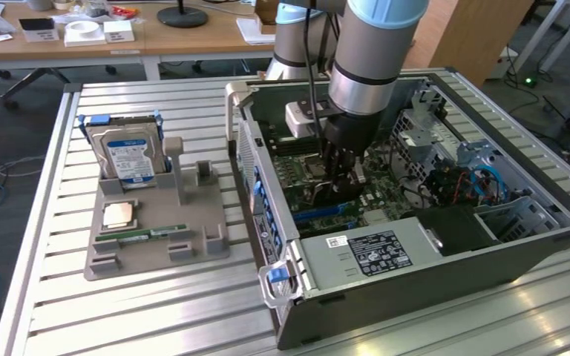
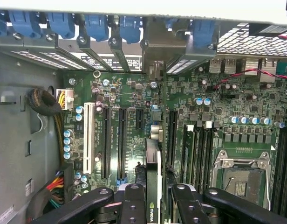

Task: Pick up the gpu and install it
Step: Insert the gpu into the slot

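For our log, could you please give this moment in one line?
fingers: shut on gpu | gpu: edge-on above motherboard, inside case

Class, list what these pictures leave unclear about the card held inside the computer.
The graphics card: wrist view shows it edge-on, faces hidden, one end behind the hand.
Whether it is seated: exterior view, arm blocks it.
Label on the hard drive: exterior view, too small.

Colours, open dark-grey metal PC case (image 1: 444,282) & bench
Green printed motherboard (image 2: 134,93) w/ black slots, one white plastic slot (image 2: 89,135); blue plastic latch clips (image 2: 97,23); thin black flat gpu card (image 2: 153,168); black metal gripper (image 2: 157,189); silver hard drive, blue-white label (image 1: 131,156); grey plastic tray (image 1: 151,258); silver ribbed table (image 1: 116,311).
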